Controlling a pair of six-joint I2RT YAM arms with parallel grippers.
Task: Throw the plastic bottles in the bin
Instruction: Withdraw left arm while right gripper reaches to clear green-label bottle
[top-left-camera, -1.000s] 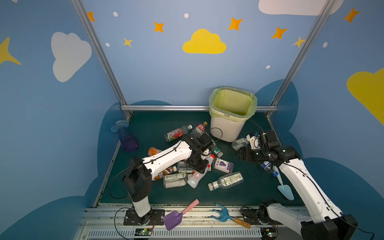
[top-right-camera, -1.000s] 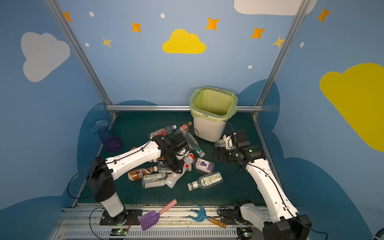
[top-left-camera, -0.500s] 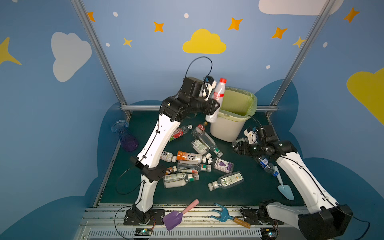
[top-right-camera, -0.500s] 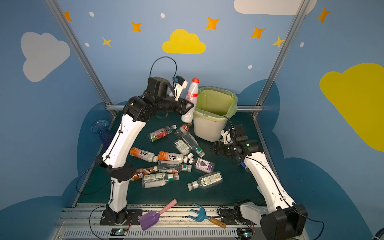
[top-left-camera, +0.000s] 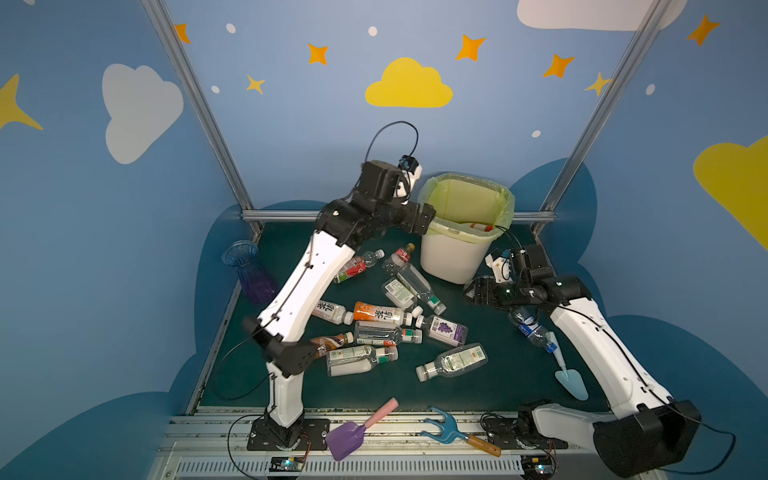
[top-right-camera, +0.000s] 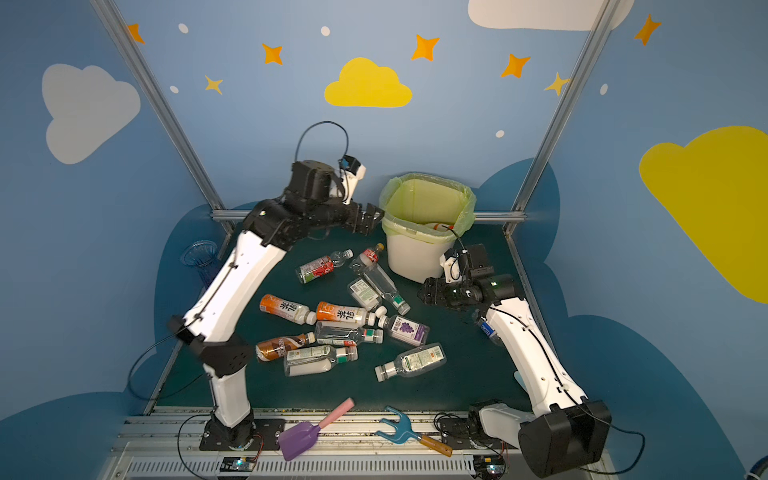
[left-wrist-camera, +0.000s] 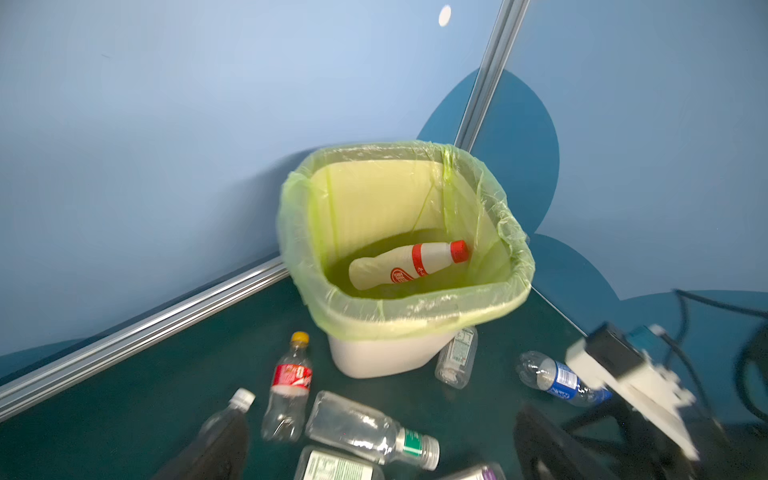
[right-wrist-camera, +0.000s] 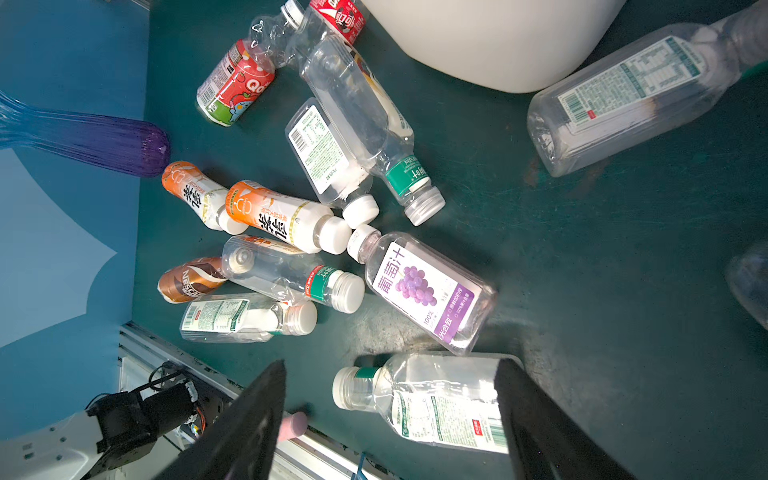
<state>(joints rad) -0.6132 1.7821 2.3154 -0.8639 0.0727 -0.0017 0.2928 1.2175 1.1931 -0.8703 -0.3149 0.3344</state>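
The bin (top-left-camera: 453, 257), cream with a yellow-green liner, stands at the back of the mat. A white bottle with a red cap (left-wrist-camera: 409, 264) lies inside it. My left gripper (top-left-camera: 424, 218) hangs open and empty beside the bin's left rim. Several plastic bottles lie in a pile on the mat, among them an orange-labelled one (top-left-camera: 376, 312), a purple grape one (top-left-camera: 444, 328) and a clear one (top-left-camera: 453, 360). My right gripper (top-left-camera: 469, 291) is open well above the mat, right of the pile. In the right wrist view its fingers (right-wrist-camera: 249, 424) frame the clear bottle (right-wrist-camera: 436, 403) without touching it.
A blue-purple vase (top-left-camera: 249, 270) stands at the left edge. A purple shovel (top-left-camera: 353, 432) and a blue fork (top-left-camera: 444, 428) lie on the front rail, and a blue trowel (top-left-camera: 569, 378) lies beside the right arm. A blue-labelled bottle (top-left-camera: 530, 328) lies under that arm.
My left arm rose from the pile with the white red-capped bottle, carried it to the bin and opened. The bottle now lies in the bin. The right gripper edged left.
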